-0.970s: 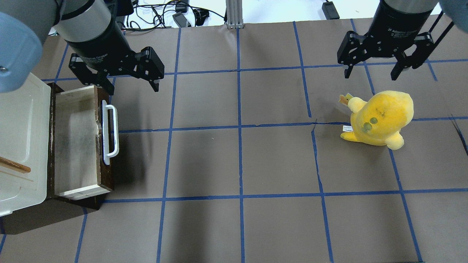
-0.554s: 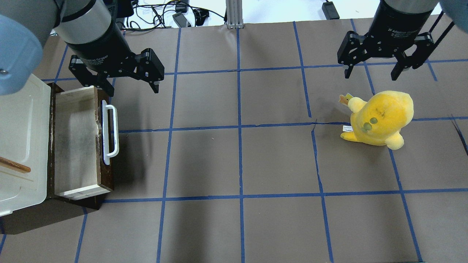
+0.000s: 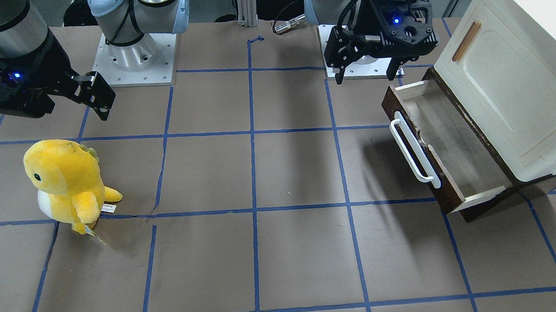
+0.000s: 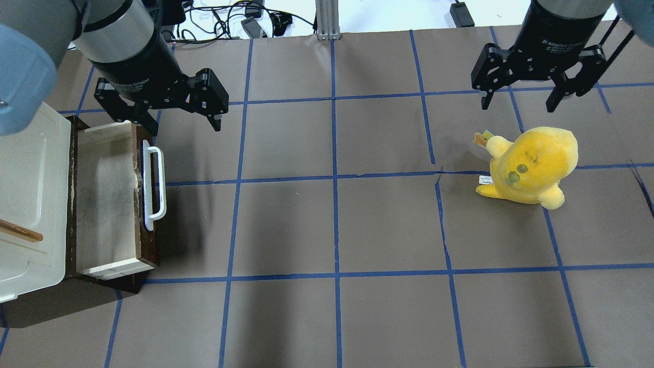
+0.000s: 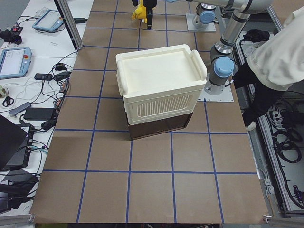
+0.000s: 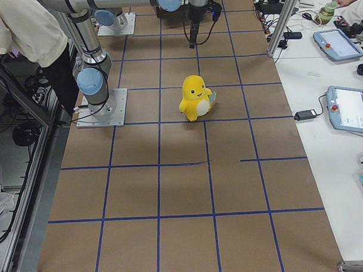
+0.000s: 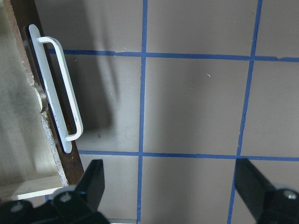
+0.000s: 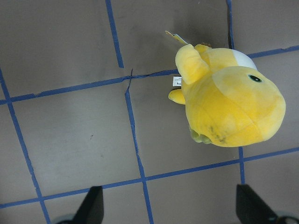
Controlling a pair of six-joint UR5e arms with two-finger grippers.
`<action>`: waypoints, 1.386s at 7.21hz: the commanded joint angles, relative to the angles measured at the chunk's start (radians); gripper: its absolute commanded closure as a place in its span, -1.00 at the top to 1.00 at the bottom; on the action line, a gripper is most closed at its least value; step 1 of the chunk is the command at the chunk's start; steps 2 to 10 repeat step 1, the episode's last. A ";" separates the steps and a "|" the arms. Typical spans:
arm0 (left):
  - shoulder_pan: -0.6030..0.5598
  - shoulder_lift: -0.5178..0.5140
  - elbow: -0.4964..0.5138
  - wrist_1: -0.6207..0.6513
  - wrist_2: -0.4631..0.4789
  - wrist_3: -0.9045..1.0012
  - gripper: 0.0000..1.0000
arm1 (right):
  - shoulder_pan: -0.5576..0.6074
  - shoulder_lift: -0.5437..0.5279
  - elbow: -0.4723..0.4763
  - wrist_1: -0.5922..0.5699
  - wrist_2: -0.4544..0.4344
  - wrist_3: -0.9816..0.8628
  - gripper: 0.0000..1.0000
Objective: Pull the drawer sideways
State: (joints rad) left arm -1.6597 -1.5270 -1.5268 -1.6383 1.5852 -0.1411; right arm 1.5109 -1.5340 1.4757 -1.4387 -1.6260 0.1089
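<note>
The drawer [image 4: 104,199] stands pulled out of the cabinet's base, with a dark brown front, a white bar handle [image 4: 153,186] and pale wood sides. It looks empty. It also shows in the front view [image 3: 451,150] and the left wrist view [image 7: 18,116], its handle [image 7: 58,98] facing the table. My left gripper [image 4: 185,122] is open and empty, hovering above the drawer's far end, apart from the handle. My right gripper [image 4: 517,105] is open and empty, far off on the other side.
The cream-white cabinet [image 4: 30,194] with a tan wooden handle sits over the drawer at the table's left end. A yellow plush toy [image 4: 531,163] stands below my right gripper. A person [image 5: 280,52] stands beside the robot bases.
My left gripper has drifted slightly back and to the left, staying open. The drawer, the plush toy and my right arm have not moved.
</note>
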 commanded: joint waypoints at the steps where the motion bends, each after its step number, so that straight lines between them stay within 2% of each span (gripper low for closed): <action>1: 0.000 0.002 0.000 0.000 -0.001 0.000 1.00 | 0.000 0.000 0.000 0.000 0.000 0.000 1.00; 10: 0.000 0.002 0.000 0.000 -0.001 0.000 1.00 | 0.000 0.000 0.000 0.000 0.000 0.000 1.00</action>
